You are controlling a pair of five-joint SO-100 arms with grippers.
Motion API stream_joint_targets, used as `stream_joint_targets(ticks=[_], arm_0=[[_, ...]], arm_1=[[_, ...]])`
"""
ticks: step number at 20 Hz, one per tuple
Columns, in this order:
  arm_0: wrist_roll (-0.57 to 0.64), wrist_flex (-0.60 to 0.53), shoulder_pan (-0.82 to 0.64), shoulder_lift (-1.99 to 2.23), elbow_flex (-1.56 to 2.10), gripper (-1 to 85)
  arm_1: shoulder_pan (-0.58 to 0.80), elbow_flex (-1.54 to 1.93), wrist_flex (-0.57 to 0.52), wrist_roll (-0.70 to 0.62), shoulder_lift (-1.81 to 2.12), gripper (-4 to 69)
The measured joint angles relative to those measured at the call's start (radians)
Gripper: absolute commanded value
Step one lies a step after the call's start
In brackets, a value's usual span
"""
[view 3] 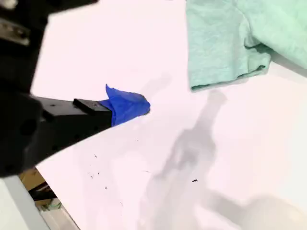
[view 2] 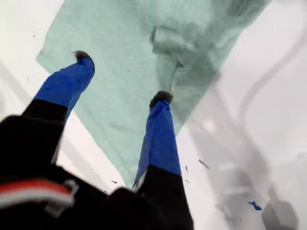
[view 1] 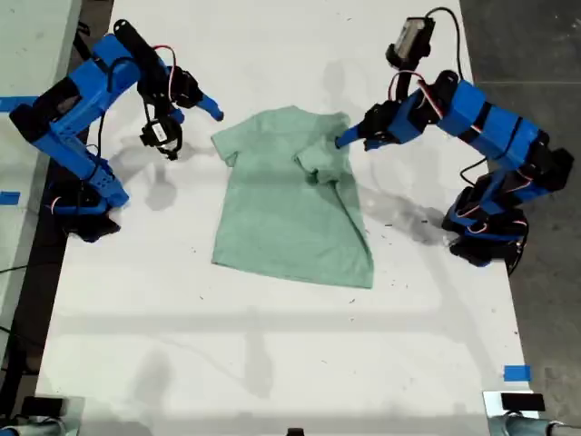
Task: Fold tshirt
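The pale mint-green tshirt lies flat in the middle of the white table, collar toward the far edge. Its sleeve on the exterior view's right is folded in over the body; the other sleeve lies spread out. My first gripper hovers open over that folded sleeve, its blue fingers apart above the cloth with nothing between them. Off the shirt at the exterior view's left, my second gripper hangs over bare table near the spread sleeve, jaws together and holding nothing.
The two arm bases stand at the table's sides in the exterior view. A blue tape mark sits near the front corner on the exterior view's right. Dark floor borders the table on that side. White table stretches in front of the shirt.
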Motion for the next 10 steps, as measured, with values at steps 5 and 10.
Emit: stream_joint_targets(ticks=[5,10], arm_0=[[0.041,-0.156,-0.034,-0.287,-0.002,31.2],[0.058,-0.236,-0.043,-0.620,-0.118,7.1]], arm_1=[[-0.037,0.127,0.000,0.041,0.166,22.4],[-0.057,0.189,0.000,0.069,0.241,21.3]])
